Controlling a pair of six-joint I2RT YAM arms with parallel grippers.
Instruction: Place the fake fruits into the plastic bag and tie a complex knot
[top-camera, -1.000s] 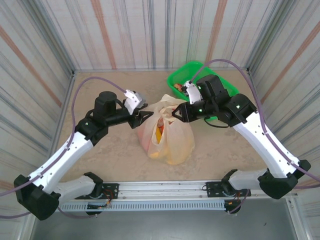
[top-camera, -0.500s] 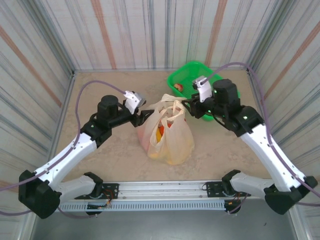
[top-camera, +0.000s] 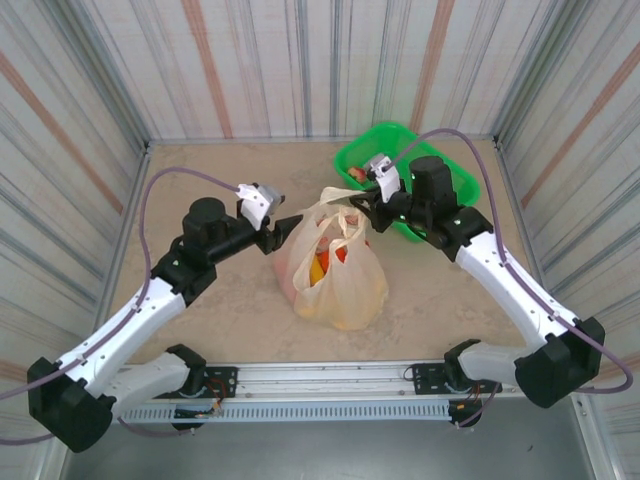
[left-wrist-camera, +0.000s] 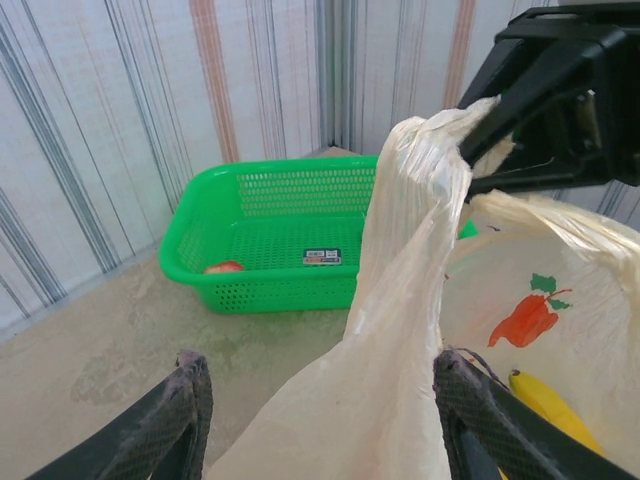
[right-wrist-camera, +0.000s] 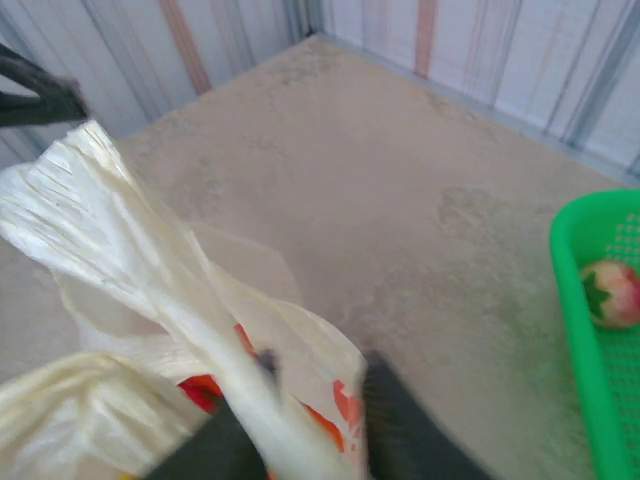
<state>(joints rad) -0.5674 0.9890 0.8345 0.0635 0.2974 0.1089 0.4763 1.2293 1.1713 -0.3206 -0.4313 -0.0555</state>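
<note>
The cream plastic bag (top-camera: 338, 272) stands mid-table, printed with an orange-red vegetable with green leaves, its mouth open. Fake fruits lie inside: a yellow banana (left-wrist-camera: 545, 402), with orange and red ones (top-camera: 322, 266) beside it. My right gripper (top-camera: 357, 207) is shut on the top of one bag handle (left-wrist-camera: 425, 170) and holds it up taut. In the right wrist view that handle (right-wrist-camera: 150, 270) runs down between the blurred fingers (right-wrist-camera: 400, 420). My left gripper (left-wrist-camera: 320, 365) is open, its fingers wide on either side of the same stretched plastic, not squeezing it. No knot is in view.
A green plastic basket (top-camera: 385, 133) sits at the back right, close behind the right arm, with a red-green apple (left-wrist-camera: 222, 267) inside. Striped walls close in the table on three sides. Bare tabletop (top-camera: 220, 180) lies left of the bag.
The right gripper moved towards the back of the table, sank a little and closed on the bag handle. The left gripper edged forward around the same plastic.
</note>
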